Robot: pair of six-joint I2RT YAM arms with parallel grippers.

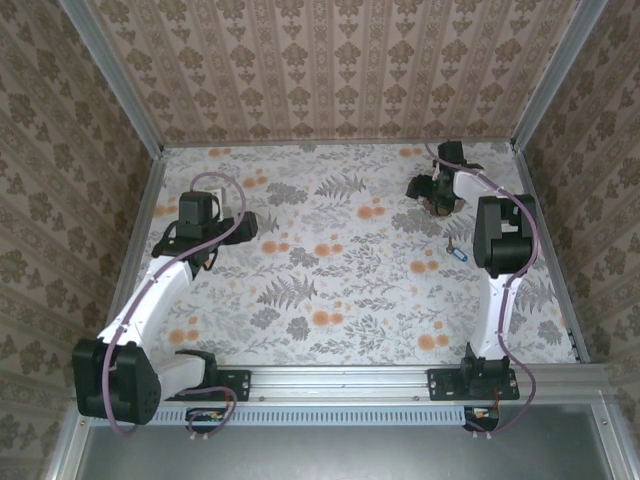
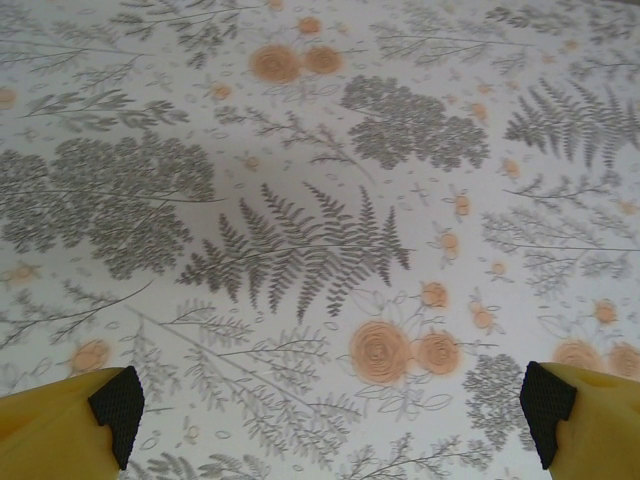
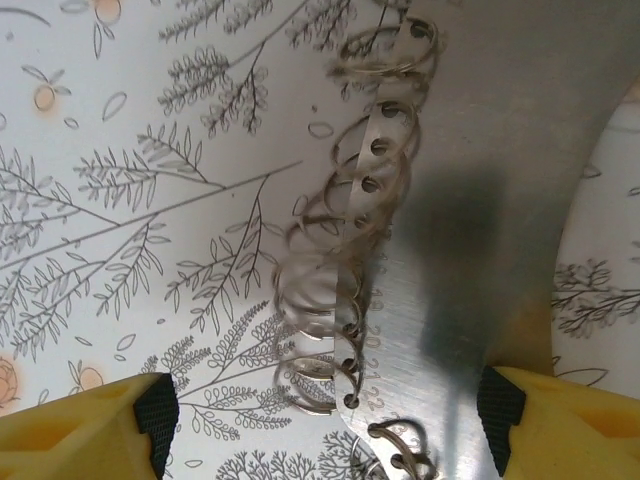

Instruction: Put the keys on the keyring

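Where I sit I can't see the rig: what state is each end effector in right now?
Left end effector: open, holding nothing.
Right end effector: open above a ringed metal strip, nothing gripped.

Beige damask-patterned walls (image 1: 340,60) enclose the bench (image 1: 350,290), covered in a grey-fern, orange-flower print; aluminium rails (image 1: 113,80) frame the corners.
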